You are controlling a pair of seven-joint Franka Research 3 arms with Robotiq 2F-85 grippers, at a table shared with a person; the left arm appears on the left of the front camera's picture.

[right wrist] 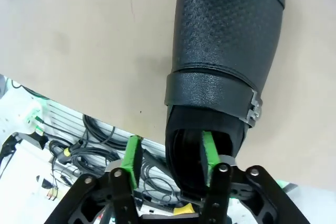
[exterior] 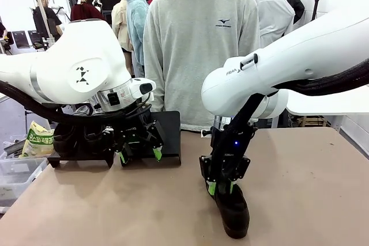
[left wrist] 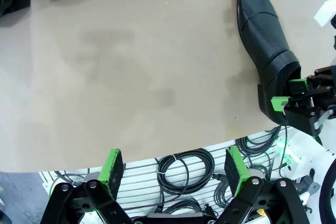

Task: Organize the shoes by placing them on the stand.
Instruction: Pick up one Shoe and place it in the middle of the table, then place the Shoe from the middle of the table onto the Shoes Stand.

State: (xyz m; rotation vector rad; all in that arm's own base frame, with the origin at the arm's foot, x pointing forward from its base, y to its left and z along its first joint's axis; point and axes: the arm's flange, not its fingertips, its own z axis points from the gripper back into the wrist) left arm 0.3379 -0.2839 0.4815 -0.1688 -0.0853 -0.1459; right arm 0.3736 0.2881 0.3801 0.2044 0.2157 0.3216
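Observation:
One black leather shoe (exterior: 233, 211) (left wrist: 262, 35) (right wrist: 226, 40) lies flat on the tan table near the front edge, right of the middle. My right gripper (exterior: 220, 187) (left wrist: 289, 92) (right wrist: 170, 155) stands over its heel end with the jaws apart. One green finger (right wrist: 209, 153) is inside the shoe's opening, and the other finger (right wrist: 133, 156) is outside, a gap away from the wall. My left gripper (exterior: 140, 155) (left wrist: 173, 162) hangs open and empty high over the table's near edge, well short of the black stand (exterior: 170, 133) at the back left. Dark shapes sit on the stand behind the arm, too hidden to name.
A person in a grey sweatshirt (exterior: 199, 44) stands at the table's far side. A yellow snack bag (exterior: 37, 139) and a clear plastic bin (exterior: 17, 174) sit beyond the left edge. Coiled cables (left wrist: 178, 169) lie below the table's near edge.

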